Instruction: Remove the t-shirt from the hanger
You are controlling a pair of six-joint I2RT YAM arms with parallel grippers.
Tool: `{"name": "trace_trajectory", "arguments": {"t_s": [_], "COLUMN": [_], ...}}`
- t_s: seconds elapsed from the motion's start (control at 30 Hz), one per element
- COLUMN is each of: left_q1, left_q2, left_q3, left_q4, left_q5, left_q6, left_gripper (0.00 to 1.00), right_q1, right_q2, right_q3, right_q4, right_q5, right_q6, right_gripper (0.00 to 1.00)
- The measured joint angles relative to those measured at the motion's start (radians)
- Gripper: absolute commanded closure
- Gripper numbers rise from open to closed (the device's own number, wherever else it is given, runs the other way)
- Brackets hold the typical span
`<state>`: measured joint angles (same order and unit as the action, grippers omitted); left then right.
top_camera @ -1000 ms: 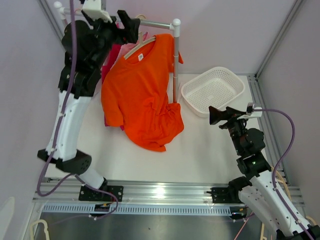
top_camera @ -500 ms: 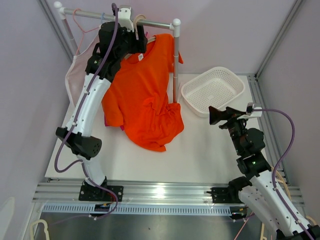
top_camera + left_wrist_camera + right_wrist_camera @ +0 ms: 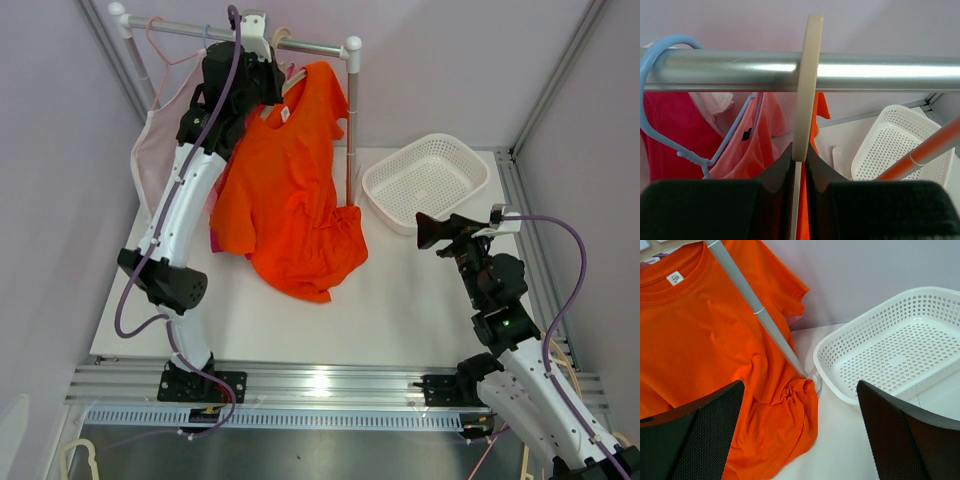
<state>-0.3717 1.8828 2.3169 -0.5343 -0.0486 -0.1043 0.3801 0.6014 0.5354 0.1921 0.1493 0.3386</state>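
Top external: left gripper [image 3: 268,82] raised to rail [image 3: 310,46], at collar of orange t-shirt [image 3: 290,190]; shirt hangs from rail, hem bunched on table [image 3: 400,300] by rack post [image 3: 350,120]; right gripper [image 3: 432,230] above table, near white basket [image 3: 372,190].
Left wrist: jaws pinched narrow on cream hanger [image 3: 807,85]; its hook over rail; blue hanger [image 3: 660,55] beside.
Right wrist: fingers [image 3: 695,435] spread wide, nothing between; t-shirt, basket beyond.

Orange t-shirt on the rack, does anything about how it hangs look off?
Yes. The orange t-shirt hangs too low for the rack: its lower half lies crumpled on the table, and one fold is bunched up against the foot of the rack post.
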Motion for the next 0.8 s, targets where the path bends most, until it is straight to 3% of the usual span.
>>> {"name": "trace_trajectory", "arguments": {"t_s": [0.1,0.13,0.3,0.5,0.63,0.8], "left_q1": [0.003,0.004,0.012,0.014,0.019,0.021], "left_q2": [0.000,0.000,0.003,0.027,0.055,0.060], "left_q3": [0.000,0.000,0.000,0.000,0.000,0.002], "left_q4": [0.002,0.003,0.020,0.046,0.063,0.080], "left_q5": [0.012,0.016,0.038,0.046,0.063,0.073], "left_q6": [0.005,0.002,0.000,0.000,0.000,-0.002], "left_gripper": [0.53,0.48,0.49,0.64,0.99,0.99], "right_q1": [0.000,0.000,0.000,0.000,-0.003,-0.004], "right_q2": [0.002,0.003,0.007,0.007,0.007,0.007], "right_q3": [0.000,0.000,0.000,0.000,0.000,0.000], "right_q4": [0.000,0.000,0.000,0.000,0.000,0.000], "right_q5": [0.000,0.000,0.000,0.000,0.001,0.000], "right_q6": [0.000,0.000,0.000,0.000,0.000,0.000], "right_gripper": [0.00,0.00,0.01,0.01,0.00,0.00]}}
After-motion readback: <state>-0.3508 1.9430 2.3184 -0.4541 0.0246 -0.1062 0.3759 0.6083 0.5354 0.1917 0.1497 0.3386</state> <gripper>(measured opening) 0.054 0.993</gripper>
